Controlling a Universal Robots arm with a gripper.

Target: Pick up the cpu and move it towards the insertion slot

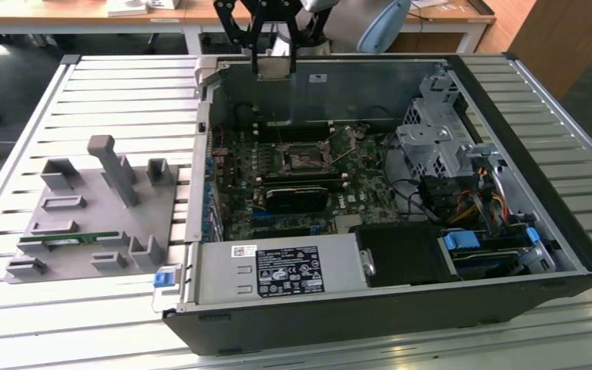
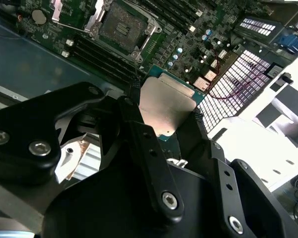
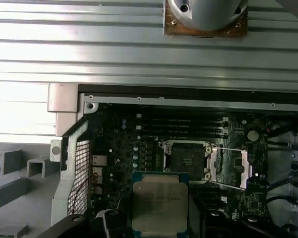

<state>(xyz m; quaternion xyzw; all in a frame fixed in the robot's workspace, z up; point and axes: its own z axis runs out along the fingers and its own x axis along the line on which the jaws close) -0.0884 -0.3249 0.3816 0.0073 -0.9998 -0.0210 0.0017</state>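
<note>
A: CPU (image 2: 165, 106), one item, silver-topped with a green rim: clamped between the black fingers of our gripper (image 1: 272, 68), held in the air above the far wall of the open computer case (image 1: 327, 77). In the first wrist view the same chip (image 3: 160, 204) hangs short of the insertion slot (image 3: 187, 158).

B: Entry, handling: we judge the grip sits on the chip's edges, so we keep it level and move slowly; a tilt would put one corner into the socket first.

A: Left to right in the exterior view: grey parts fixture (image 1: 95, 216), close beside the case on the slatted table (image 1: 28, 123); case wall; insertion slot (image 1: 304, 159), frame open, dark centre bare.

B: Entry, clearance: open room above the motherboard (image 1: 275, 173). The hinged socket plate (image 3: 232, 167) stands just beside the slot, with cables (image 1: 425, 193) and the drive cage (image 1: 435, 142) further right. We would approach from above, we think.
</note>
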